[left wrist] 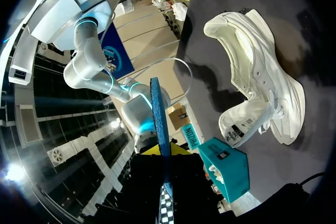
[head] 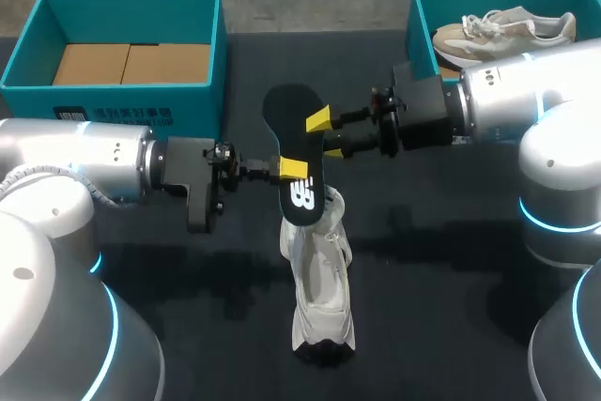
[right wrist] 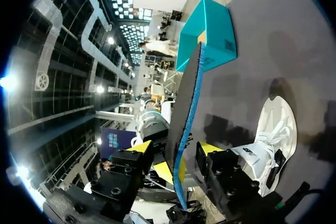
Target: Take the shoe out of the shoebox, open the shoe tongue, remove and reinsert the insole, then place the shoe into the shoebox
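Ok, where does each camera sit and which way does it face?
Head view: above and behind the robot, looking down on the table; both arms show, left gripper and right gripper meeting at the insole.
Left wrist view: on the left wrist, looking along the insole toward the white shoe; its own gripper shows.
Right wrist view: on the right wrist, looking toward a teal shoebox; its own gripper shows.
All three share insole and white shoe.
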Controlling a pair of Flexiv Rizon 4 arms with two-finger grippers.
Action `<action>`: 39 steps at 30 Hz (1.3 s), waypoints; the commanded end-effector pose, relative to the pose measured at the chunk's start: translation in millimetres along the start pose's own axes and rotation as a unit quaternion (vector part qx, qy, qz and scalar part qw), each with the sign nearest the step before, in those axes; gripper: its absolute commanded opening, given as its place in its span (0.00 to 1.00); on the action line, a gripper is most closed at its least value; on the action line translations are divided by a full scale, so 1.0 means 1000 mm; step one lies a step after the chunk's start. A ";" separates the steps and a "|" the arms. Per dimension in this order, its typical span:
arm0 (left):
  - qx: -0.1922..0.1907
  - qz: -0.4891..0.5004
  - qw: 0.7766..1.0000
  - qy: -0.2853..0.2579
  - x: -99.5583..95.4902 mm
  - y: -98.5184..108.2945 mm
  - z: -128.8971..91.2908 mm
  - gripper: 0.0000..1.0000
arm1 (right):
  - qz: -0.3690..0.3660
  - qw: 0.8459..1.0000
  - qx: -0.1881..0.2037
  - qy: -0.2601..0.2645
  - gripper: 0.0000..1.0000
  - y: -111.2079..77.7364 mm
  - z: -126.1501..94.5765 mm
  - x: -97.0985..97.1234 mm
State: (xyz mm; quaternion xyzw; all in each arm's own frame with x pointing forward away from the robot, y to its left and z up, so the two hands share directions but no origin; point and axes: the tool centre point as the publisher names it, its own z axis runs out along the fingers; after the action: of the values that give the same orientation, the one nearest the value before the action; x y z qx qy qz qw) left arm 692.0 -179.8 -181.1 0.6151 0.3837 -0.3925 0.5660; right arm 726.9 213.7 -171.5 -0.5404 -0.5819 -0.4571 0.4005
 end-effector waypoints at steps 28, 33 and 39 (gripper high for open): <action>-0.002 0.001 1.000 0.001 0.000 -0.001 0.003 0.00 | 0.040 0.999 0.001 0.013 0.17 -0.007 0.017 0.000; -0.002 0.001 1.000 0.001 0.000 -0.001 0.003 0.00 | 0.038 0.999 0.002 0.014 0.07 -0.005 0.019 0.002; 0.000 0.001 1.000 0.001 0.001 -0.001 0.003 0.00 | 0.033 0.999 0.004 0.016 0.00 -0.003 0.020 0.002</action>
State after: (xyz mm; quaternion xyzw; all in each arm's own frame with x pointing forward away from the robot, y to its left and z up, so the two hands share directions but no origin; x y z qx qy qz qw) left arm 691.4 -181.5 -181.3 0.6147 0.3847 -0.3913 0.5666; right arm 722.6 230.6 -174.1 -0.5501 -0.5586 -0.4506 0.4270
